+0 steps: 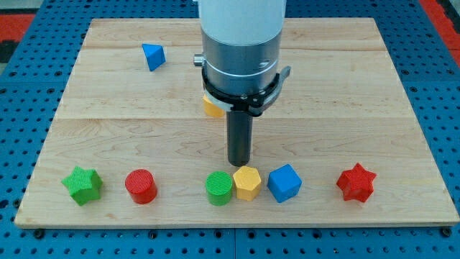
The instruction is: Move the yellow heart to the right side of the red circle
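The red circle (141, 185) lies near the view's bottom left, between the green star (82, 184) and the green circle (219, 188). A yellow block (211, 108), mostly hidden behind the arm's flange, shows only a corner near the board's middle; its shape cannot be made out. My tip (238, 164) rests just above the yellow hexagon (246, 182), close to the green circle, and well right of the red circle.
A blue cube (284, 182) sits right of the yellow hexagon. A red star (356, 182) lies at the bottom right. A blue triangle (153, 56) lies at the top left. The wooden board (359, 86) ends on blue pegboard.
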`<state>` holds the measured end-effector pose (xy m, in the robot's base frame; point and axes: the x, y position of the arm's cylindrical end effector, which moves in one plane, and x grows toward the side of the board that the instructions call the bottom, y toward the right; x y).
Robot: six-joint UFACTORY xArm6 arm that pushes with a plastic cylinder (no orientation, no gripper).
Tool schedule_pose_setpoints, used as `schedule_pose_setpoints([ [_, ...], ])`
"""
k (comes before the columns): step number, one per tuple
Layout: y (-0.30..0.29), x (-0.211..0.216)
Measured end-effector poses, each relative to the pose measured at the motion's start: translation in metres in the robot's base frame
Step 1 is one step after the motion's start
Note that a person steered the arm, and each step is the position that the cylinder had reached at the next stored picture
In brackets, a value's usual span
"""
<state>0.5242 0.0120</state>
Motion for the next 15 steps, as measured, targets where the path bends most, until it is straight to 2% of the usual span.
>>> schedule_pose_setpoints([
  [2, 0.001, 0.018],
  [3, -0.001, 0.011],
  [5, 0.013, -0.125],
  [6, -0.046, -0.146],
  [7, -0.133, -0.146],
  [8, -0.124, -0.126],
  [9, -0.093, -0.193],
  [10, -0.048, -0.140],
  [11, -0.103, -0.069],
  [12, -0.132, -0.044],
  [13, -0.100, -0.113],
  [14, -0.036, -0.097],
  [15, -0.050, -0.024],
])
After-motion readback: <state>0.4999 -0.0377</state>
